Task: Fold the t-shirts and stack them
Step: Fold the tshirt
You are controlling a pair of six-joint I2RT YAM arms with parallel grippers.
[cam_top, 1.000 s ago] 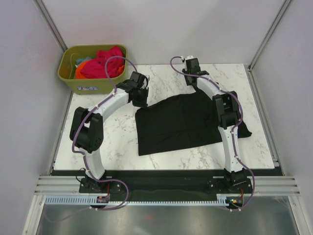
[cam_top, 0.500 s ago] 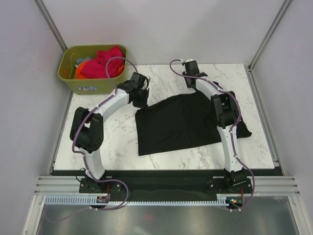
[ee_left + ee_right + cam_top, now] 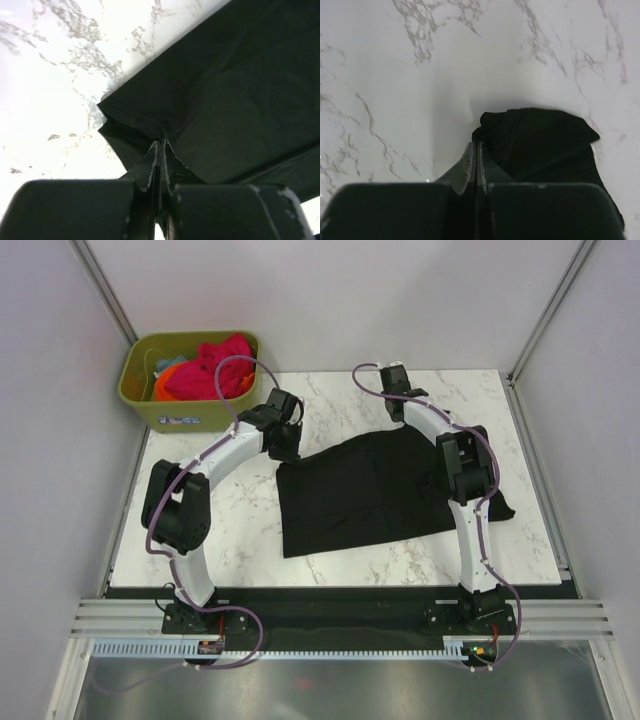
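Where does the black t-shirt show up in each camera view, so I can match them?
Top external: the black t-shirt lies spread across the middle of the marble table.
Left wrist: black t-shirt fills the right side, a corner pinched in the left hand.
Right wrist: black t-shirt bunched at lower right, an edge pinched in the right hand.
Shared landmark: the grey-veined marble table, under the cloth in all three.

Three views, one cloth

The top camera looks steeply down from behind the near edge over the whole worktop (image 3: 250, 530). Wrist cameras sit close behind the left hand (image 3: 160, 146) and right hand (image 3: 475, 148), facing the black t-shirt (image 3: 360, 490) all three share
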